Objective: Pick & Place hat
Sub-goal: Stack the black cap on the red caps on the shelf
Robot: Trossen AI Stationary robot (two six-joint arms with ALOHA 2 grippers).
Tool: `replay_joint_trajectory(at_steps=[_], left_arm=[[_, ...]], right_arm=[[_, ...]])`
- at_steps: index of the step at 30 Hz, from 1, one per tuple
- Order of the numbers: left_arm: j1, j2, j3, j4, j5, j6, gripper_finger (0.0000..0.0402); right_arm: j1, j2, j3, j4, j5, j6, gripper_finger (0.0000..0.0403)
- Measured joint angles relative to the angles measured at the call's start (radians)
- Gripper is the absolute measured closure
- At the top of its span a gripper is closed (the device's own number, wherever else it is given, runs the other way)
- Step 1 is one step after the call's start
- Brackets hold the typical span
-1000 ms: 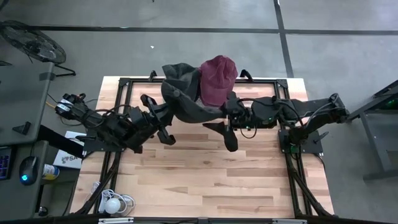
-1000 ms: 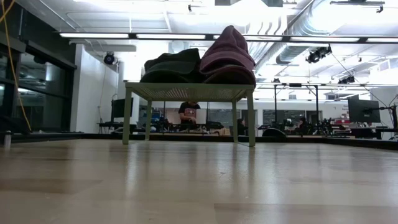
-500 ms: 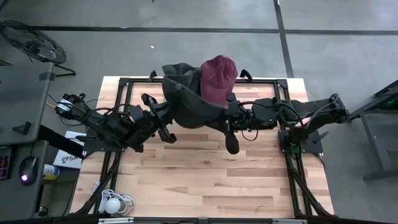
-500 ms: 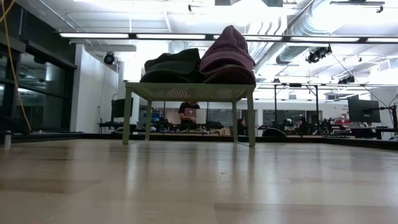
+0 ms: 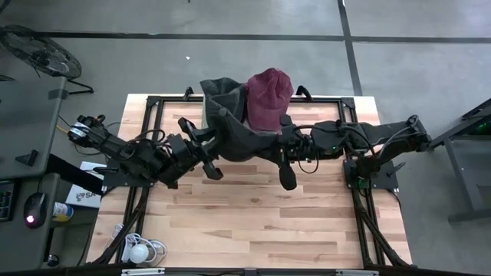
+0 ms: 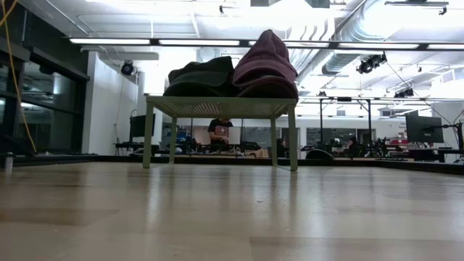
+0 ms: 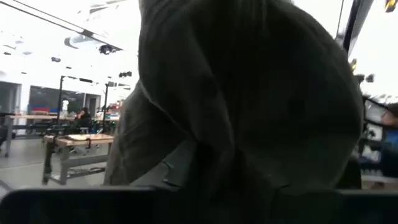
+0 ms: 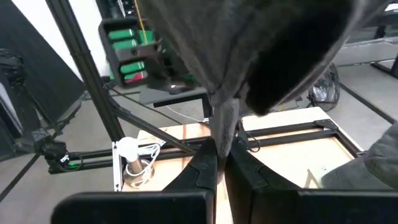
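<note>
A dark grey hat (image 5: 238, 136) (image 7: 249, 93) hangs above the table between my two grippers. My right gripper (image 5: 278, 149) (image 8: 219, 158) is shut on its right side. My left gripper (image 5: 205, 147) is at its left side, and the hat fills the left wrist view. A maroon hat (image 5: 268, 96) (image 6: 264, 61) and another dark hat (image 6: 199, 76) rest on a green-legged rack (image 6: 217, 106) at the table's far edge. In the high view the held hat partly overlaps them. My right gripper pinches a narrow fold at the hat's edge (image 8: 222, 121) between its two fingers (image 8: 202, 165). It comes in about level from the table's right. The hat is lifted clear of the table, and its body spreads from the fingers toward my left gripper.
Black frame bars (image 5: 153, 103) run round the wooden table top (image 5: 261, 230). A white round object with a coiled cable (image 5: 138, 249) lies at the near left corner. The low view shows a room with workbenches behind the rack.
My right gripper has shut on the hat's right edge. The cloth that sagged in a narrow arch between the grippers now spans them as a fuller sheet. My left gripper has tipped a little and sits slightly nearer the hat. The hats on the rack have not moved.
</note>
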Motion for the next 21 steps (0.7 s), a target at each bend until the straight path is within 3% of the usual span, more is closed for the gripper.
replay_joint_trajectory(at_steps=[11,21], left_arm=[[-0.049,-0.037,-0.001,-0.036,-0.216,0.071,0.0218],[-0.119,-0.129,-0.001,-0.111,-0.214,0.219,0.0206]], right_arm=[[-0.014,-0.080,0.000,-0.109,0.011,0.028,0.0399],[-0.019,-0.107,0.000,-0.275,-0.019,0.141,0.0399]])
